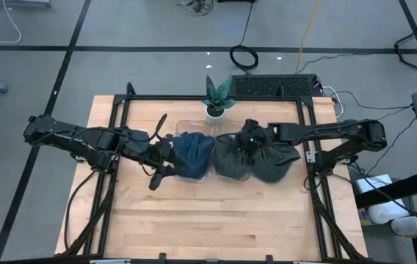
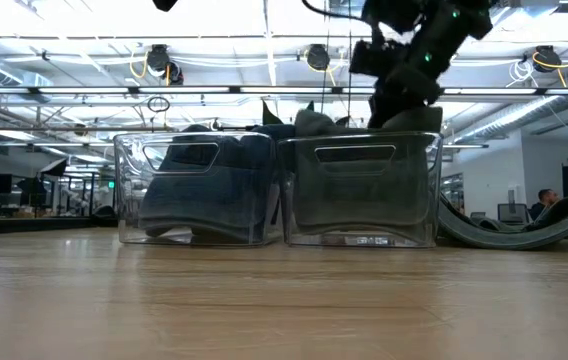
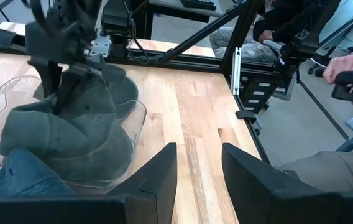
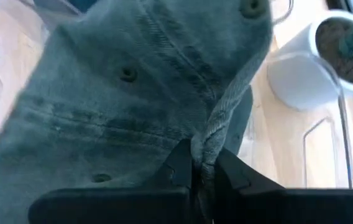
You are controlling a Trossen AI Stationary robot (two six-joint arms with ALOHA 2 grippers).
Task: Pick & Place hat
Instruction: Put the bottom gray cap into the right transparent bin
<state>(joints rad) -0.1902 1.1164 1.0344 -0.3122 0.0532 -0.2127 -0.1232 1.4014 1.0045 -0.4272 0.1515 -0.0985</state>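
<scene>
Two clear bins stand side by side at mid-table. The left bin [image 1: 183,176] holds a blue denim hat [image 1: 194,152]. Over the right bin [image 1: 232,176] my right gripper [image 1: 249,144] is shut on a grey-green hat [image 3: 71,137], whose bulk reaches down into that bin. A second grey-green hat [image 1: 276,166] lies flat on the table just right of the bins. My left gripper [image 3: 199,174] hovers open by the left bin's near-left side, with nothing between its fingers. My right gripper pinches a bunched, seamed fold of the grey-green hat [image 4: 209,140] between its two fingers. The fingers come slanting down from the table's right. The hat hangs below them, its lower part down inside the right bin.
A small potted plant in a white pot [image 1: 215,110] stands just behind the bins. A black frame [image 1: 307,125] runs around the tabletop. The near half of the wooden table [image 1: 208,227] is bare. A person sits beyond the table's right edge [image 3: 325,168].
</scene>
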